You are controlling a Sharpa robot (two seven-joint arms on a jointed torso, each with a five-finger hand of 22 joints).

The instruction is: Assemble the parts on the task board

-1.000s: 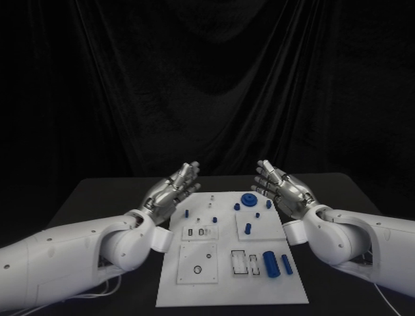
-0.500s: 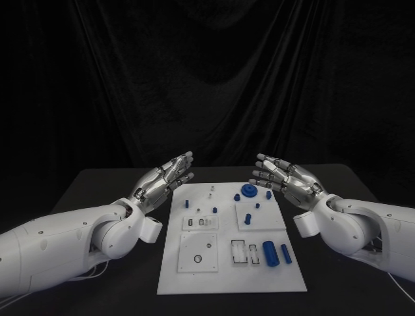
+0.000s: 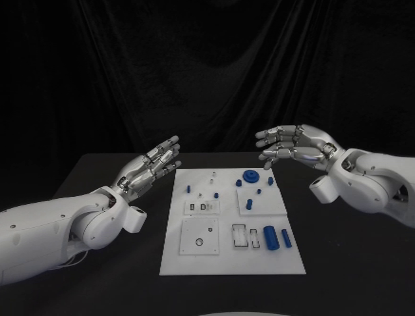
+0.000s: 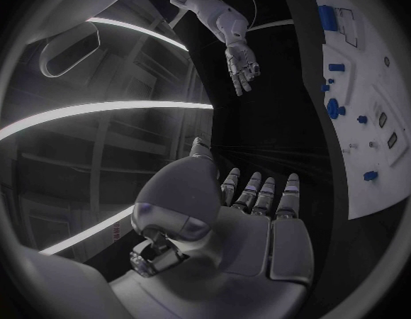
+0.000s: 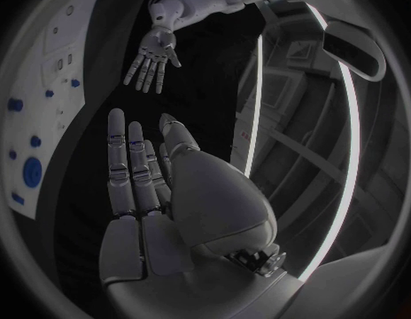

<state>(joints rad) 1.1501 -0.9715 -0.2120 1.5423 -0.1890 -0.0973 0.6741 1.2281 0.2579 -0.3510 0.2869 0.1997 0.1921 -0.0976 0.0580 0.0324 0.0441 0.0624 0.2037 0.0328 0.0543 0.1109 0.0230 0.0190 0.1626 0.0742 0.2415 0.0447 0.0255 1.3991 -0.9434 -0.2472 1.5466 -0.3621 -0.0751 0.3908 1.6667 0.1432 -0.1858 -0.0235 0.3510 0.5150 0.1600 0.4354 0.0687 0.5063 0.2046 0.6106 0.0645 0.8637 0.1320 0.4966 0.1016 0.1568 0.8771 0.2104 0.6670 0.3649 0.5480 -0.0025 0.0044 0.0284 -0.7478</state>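
Both hands hang released, fingers apart, holding nothing: my left hand (image 3: 149, 166) beside the white rectangular task board (image 3: 232, 263), my right hand (image 3: 298, 147) above its far corner.

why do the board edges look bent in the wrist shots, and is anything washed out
Fisheye: in the left wrist view the task board curves along its long edge, in the right wrist view likewise. In the head view its edges run straight; it is the brightest thing against the black table, yet the blue parts stay readable.
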